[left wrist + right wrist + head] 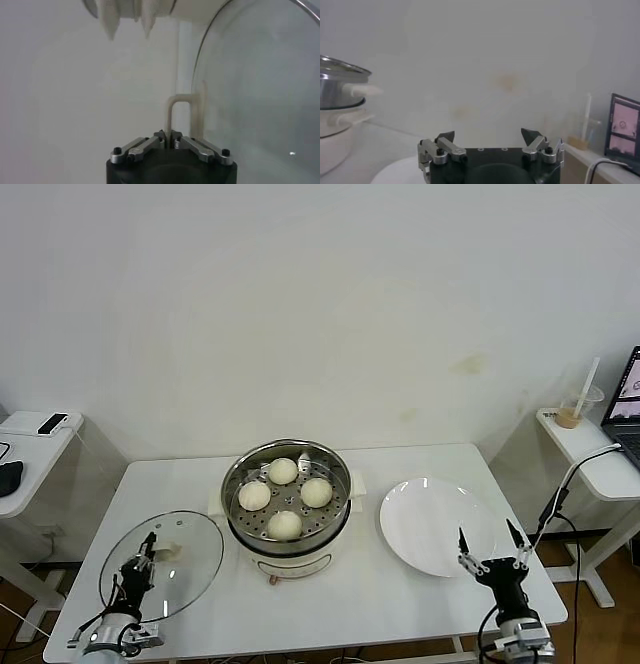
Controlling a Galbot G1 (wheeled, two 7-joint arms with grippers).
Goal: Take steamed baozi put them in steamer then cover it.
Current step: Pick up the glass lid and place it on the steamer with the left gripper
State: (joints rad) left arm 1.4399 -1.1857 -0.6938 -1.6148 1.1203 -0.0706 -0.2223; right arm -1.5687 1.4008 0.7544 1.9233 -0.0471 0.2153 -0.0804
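Four cream-white baozi (283,471) (316,492) (254,496) (285,525) sit in the shiny steamer (233,484), which stands uncovered on its white pot base (295,564) at the table's middle. The steamer also shows in the right wrist view (340,85). The clear glass cover (190,574) is at the front left of the table. My left gripper (143,556) (168,134) is shut on the cover's cream handle (172,107). My right gripper (490,542) (490,134) is open and empty at the front right edge of the plate.
A flat white plate (430,524) lies right of the steamer. A side table at the left holds a phone (52,422). A side table at the right holds a drink cup (575,409) and a laptop (625,394), with a cable (560,494) hanging down.
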